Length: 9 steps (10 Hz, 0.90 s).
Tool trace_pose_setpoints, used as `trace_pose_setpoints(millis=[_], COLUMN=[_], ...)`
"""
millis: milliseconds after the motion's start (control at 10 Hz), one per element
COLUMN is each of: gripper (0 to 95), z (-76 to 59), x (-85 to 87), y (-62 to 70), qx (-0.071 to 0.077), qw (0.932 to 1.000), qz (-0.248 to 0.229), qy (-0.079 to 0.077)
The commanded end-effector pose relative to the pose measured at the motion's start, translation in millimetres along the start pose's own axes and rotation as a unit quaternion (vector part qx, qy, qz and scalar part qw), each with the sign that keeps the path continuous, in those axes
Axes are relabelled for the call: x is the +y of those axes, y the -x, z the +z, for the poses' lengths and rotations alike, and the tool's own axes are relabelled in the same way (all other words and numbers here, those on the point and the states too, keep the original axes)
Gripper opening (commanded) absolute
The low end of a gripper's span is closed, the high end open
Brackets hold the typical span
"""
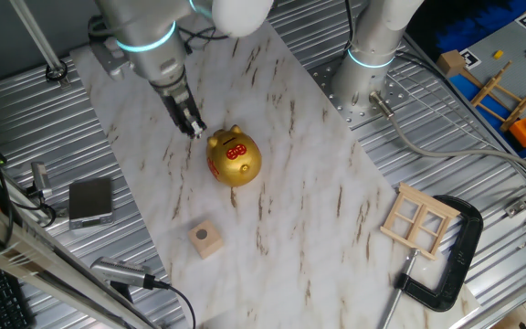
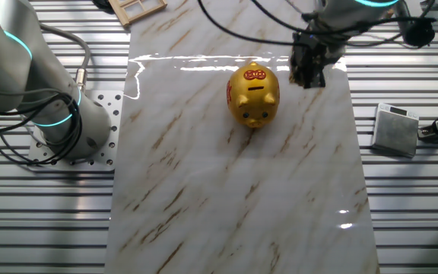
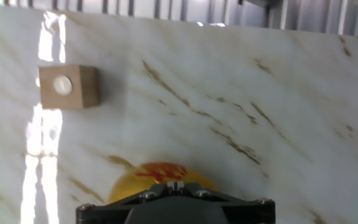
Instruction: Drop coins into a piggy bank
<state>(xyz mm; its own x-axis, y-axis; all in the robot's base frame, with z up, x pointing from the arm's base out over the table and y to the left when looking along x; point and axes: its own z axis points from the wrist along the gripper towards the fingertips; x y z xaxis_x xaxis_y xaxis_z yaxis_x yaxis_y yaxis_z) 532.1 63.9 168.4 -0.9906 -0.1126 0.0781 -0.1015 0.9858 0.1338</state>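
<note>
The gold piggy bank (image 1: 235,158) stands mid-table with red markings on its back; it also shows in the other fixed view (image 2: 254,93) and at the bottom of the hand view (image 3: 160,177). A dark grey coin (image 1: 205,235) lies on top of the pale wooden cube (image 1: 206,242), nearer the table's front; in the hand view the coin (image 3: 61,84) looks pale and shiny. My gripper (image 1: 196,131) hangs just beside the bank's upper left, well above the table. Its fingers (image 3: 170,186) are pressed together with nothing visible between them. In the other fixed view the gripper (image 2: 308,76) is right of the bank.
A small wooden window frame (image 1: 419,220) and a black C-clamp (image 1: 455,265) lie at the right. A grey box (image 1: 90,200) sits left of the marble board. A second arm's base (image 1: 370,64) stands at the back right.
</note>
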Motion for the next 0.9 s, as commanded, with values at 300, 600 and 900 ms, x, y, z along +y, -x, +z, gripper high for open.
trace_pose_setpoints(millis=[300, 600, 900], gripper=[0.0, 0.0, 0.0], z=[14.8, 26.7, 34.3], x=[43.3, 64.1, 81.3], y=[31.5, 38.5, 42.3], qx=[0.001, -0.001, -0.003], qw=[0.9998, 0.9997, 0.9993], qz=[0.018, 0.026, 0.036], qy=[0.006, 0.005, 0.006])
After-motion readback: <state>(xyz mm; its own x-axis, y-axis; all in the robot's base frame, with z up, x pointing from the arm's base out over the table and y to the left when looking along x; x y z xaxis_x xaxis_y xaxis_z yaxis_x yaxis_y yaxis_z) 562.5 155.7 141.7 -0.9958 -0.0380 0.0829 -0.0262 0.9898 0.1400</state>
